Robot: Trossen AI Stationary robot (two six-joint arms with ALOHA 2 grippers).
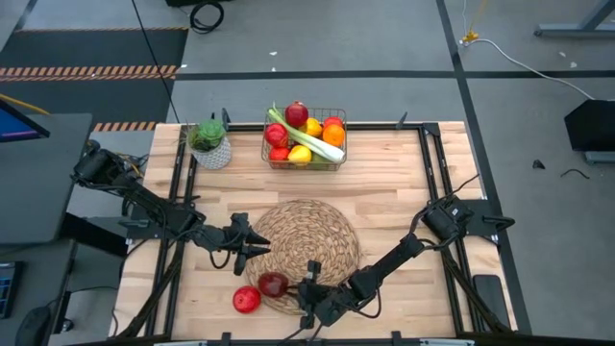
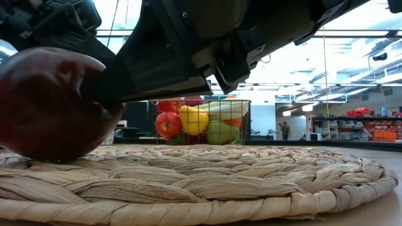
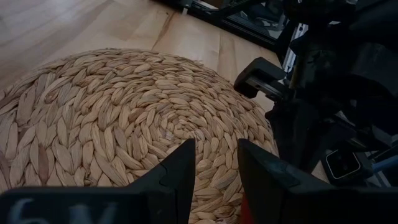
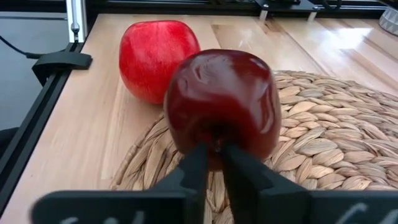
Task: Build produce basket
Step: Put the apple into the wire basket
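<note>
Basket (image 1: 305,140): far edge of your table, filled with produce (image 1: 304,133), leek on top.
Pot plant (image 1: 209,143): just left of it.
Left gripper (image 1: 258,242): fingers slightly parted, holding nothing, over your mat's (image 1: 317,231) left rim.
Bright apple (image 1: 247,299): on wood, just off the mat.
Dark apple (image 4: 221,102): on the mat's near edge.
Right gripper (image 4: 214,163): fingers nearly together, tips at the dark apple; can't tell if gripped.

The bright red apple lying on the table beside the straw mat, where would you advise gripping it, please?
Grip the bright red apple across its widest middle, coming straight down from above. It is round, sits free on the bare table, and only the dark apple crowds one side, so close the fingers along the clear axis.
</note>
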